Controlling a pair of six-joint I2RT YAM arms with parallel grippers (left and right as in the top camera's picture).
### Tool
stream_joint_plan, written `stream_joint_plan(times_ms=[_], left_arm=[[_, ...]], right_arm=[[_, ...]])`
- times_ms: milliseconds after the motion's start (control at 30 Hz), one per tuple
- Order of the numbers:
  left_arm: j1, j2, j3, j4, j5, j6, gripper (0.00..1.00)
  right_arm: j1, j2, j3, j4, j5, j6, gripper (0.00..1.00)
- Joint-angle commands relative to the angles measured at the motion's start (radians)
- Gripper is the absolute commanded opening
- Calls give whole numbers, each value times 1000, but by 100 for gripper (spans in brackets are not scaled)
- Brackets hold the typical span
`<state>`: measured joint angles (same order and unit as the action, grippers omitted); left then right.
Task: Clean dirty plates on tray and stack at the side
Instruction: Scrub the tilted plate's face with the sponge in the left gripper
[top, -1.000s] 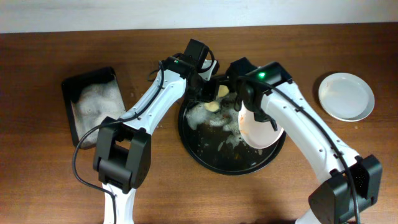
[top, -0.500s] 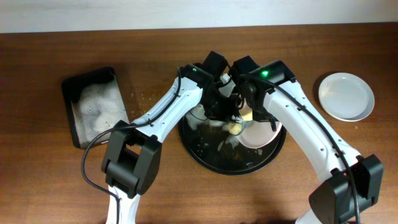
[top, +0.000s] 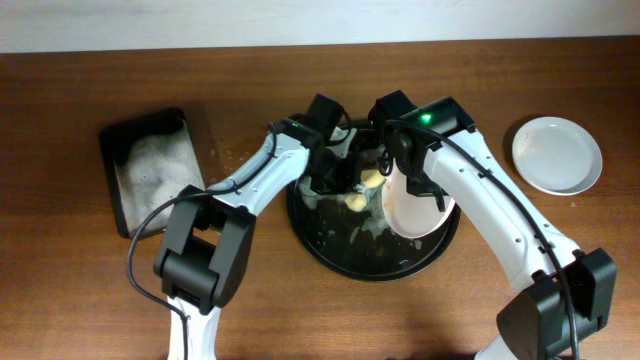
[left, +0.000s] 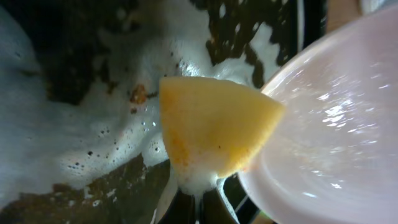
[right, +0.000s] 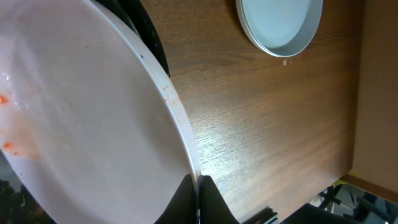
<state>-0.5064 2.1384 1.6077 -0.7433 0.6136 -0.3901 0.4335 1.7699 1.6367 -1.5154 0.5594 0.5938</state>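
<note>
A black rectangular tub (top: 109, 172) stands on the brown wooden surface (top: 90, 295). Inside the tub there is white foam (top: 160, 165), which covers most of its bottom. Just to the right of the tub, some small pale drops (top: 230, 155) lie on the wood. Well to the right of the tub there is a yellow sponge (top: 368, 181). In the left wrist view this sponge (left: 211, 130) is a wet wedge with white foam hanging from its lower edge. More foam (left: 62, 143) is spread under it, with a small orange-brown speck (left: 138, 94) in it. Behind the tub, a pale strip (top: 320, 20) runs along the far edge of the surface.
</note>
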Motion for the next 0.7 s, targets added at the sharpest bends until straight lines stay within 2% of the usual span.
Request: stream_joint_plan(times_ms=[0,267,367,600,667], left_arm=[[-16,-67,8,-1,165,26,0],[-50,-91,8,-83,255,47,0],[-79,-91,1,-115,163,48,0],[-145,-91,-89,-72,148,23,0],[-141,-91,-89,-48,99,2,0]], right_arm=[[-2,-13,18,2,46,6,4],[-2,-13,18,16,82,6,4],[-2,-13,18,24,81,6,4],[-2,-13,18,23,82,5,4],[-1,-13,18,23,83,-13,4]])
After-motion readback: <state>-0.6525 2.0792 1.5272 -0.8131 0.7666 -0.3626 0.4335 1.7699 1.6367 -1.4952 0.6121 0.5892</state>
